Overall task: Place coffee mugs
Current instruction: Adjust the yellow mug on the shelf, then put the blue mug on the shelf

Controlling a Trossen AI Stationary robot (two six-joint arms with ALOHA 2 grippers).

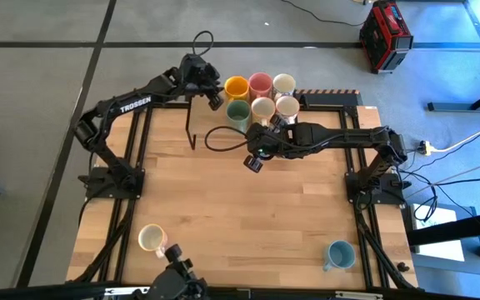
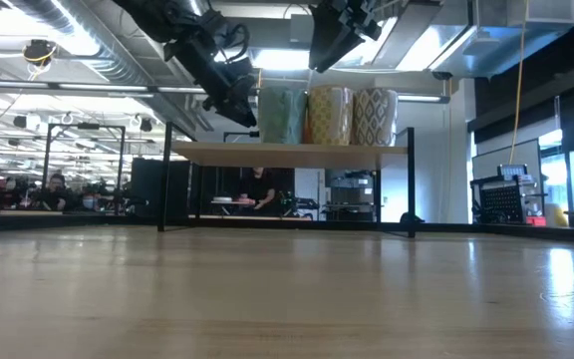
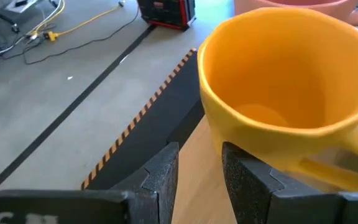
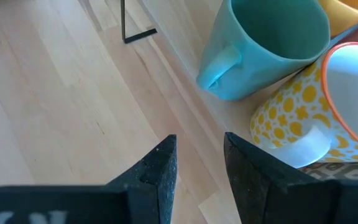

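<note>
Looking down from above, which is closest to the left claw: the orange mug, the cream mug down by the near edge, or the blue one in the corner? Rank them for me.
Measured from the left gripper, in the high view:
1. Orange mug, on the shelf right beside it.
2. Cream mug, near the table's front-left corner.
3. Blue mug, front-right corner, farthest.
</note>
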